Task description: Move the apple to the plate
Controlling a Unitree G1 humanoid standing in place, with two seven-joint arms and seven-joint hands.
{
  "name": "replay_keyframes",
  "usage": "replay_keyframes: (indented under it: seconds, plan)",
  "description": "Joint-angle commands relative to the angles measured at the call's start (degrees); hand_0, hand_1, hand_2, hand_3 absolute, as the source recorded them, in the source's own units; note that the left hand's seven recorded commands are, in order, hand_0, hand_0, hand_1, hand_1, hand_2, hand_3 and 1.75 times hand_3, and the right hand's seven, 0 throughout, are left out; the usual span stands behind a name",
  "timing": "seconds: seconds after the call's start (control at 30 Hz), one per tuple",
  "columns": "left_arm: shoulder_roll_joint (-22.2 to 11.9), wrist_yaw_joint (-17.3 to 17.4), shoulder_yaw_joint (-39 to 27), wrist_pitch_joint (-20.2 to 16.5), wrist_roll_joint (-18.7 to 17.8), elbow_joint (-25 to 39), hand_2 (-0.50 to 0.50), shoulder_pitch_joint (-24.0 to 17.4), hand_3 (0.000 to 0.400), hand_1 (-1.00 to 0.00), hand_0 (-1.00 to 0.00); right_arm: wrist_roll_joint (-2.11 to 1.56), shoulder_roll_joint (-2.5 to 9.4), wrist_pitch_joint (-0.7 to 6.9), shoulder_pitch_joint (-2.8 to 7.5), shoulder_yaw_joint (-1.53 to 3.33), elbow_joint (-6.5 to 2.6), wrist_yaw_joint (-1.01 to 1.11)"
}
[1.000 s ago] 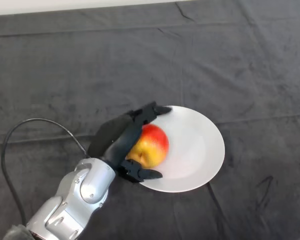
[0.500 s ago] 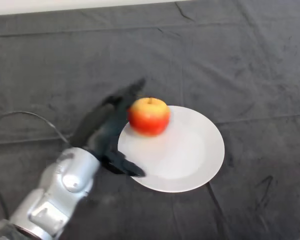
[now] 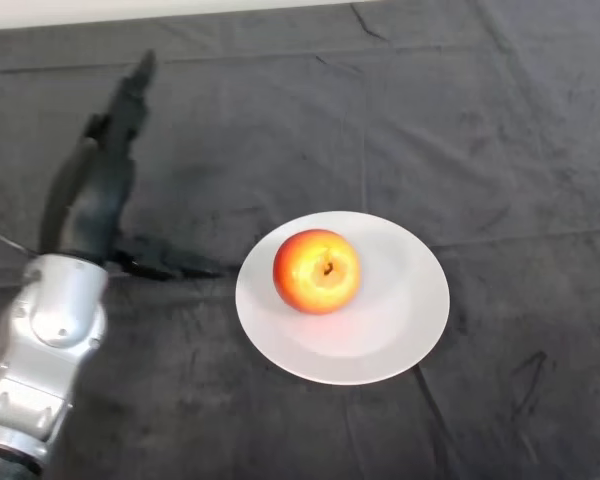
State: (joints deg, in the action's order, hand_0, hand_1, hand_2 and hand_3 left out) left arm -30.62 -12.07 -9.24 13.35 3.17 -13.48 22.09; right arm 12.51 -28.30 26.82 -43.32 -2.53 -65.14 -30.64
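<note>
Released since a second ago: apple [image 3: 317, 271] no longer cupped, now free on plate [image 3: 400, 310], left of centre, stem end turned up toward the camera. Left hand [image 3: 92, 200] pulled back to the left, well apart from the plate; fingers stretched straight up the view, thumb jutting toward the plate rim, nothing held. Silver-grey forearm [image 3: 40, 350] low at the left edge.

Judged: task looks done, apple fully inside the rim, appears at rest. Only risk a late roll, since the plate is shallow.

Dark cloth [image 3: 430, 130] over the whole table, soft nap, a few creases running across, one fold line meeting the plate's right side. Pale strip [image 3: 130, 12] beyond the far edge, top left; nothing more of the room visible.
</note>
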Motion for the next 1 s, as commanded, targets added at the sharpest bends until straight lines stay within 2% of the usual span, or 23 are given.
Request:
replay_keyframes:
  seconds: [0.03, 0.27, 0.53, 1.0]
  plan:
    - [-3.93, -0.87, -3.26, 2.28, -1.24, -0.95, 0.0, -1.08, 0.0, 0.0, 0.0, 0.1, -0.38, 0.68, 1.95, 0.0, -0.47, 0.45]
    - [-5.65, -3.4, -11.32, 6.13, -3.75, -7.22, 0.0, -1.32, 0.0, 0.0, 0.0, 0.12, -0.38, 0.67, 1.87, -0.01, -0.59, 0.43]
    - [-6.43, -6.45, -17.4, 9.02, -5.35, -13.79, 0.0, -0.32, 0.0, 0.0, 0.0, 0.14, -0.37, 0.65, 1.71, -0.01, -0.84, 0.37]
    - [-6.68, -8.38, -22.68, 13.55, -8.12, -22.81, 0.0, 2.22, 0.0, 0.0, 0.0, 0.17, -0.36, 0.55, 1.41, 0.0, -1.38, 0.23]
